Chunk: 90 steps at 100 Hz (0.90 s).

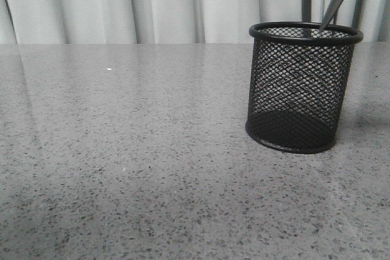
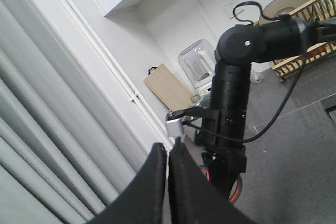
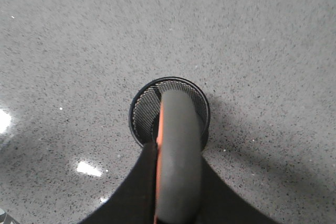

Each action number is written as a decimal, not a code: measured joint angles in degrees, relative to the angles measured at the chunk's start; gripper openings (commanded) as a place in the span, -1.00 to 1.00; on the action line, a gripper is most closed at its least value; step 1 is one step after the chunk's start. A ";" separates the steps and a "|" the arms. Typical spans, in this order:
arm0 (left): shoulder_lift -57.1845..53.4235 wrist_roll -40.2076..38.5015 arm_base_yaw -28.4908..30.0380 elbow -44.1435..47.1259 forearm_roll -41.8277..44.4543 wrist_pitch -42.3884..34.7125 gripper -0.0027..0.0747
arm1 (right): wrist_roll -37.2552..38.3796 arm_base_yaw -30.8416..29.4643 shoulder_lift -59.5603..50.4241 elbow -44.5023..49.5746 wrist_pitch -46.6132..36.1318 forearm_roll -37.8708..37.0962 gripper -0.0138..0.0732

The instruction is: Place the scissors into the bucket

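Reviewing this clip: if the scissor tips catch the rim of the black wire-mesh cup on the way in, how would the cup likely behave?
The black wire-mesh cup is mostly open mesh, so it is probably light and would likely slide on the smooth speckled grey tabletop. It stands taller than it is wide, so a push at its rim could tip it. The grey-handled scissors look rigid and unlikely to flex.

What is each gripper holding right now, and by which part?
The right gripper holds the scissors by a handle loop, blades pointing down at the bucket mouth. The left gripper is shut on nothing.
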 measured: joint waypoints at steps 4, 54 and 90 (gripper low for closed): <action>-0.10 -0.13 0.00 0.44 0.12 0.51 -0.98 | 0.00 0.00 1.51 0.00 -0.96 -0.12 -0.84; -4.05 -1.66 0.00 2.49 0.97 8.90 -0.98 | -0.10 2.33 13.60 0.00 -5.75 -0.45 -0.60; -7.40 -1.88 0.00 6.63 1.07 1.26 -0.98 | -0.10 3.68 15.19 -3.18 -6.87 -1.52 0.52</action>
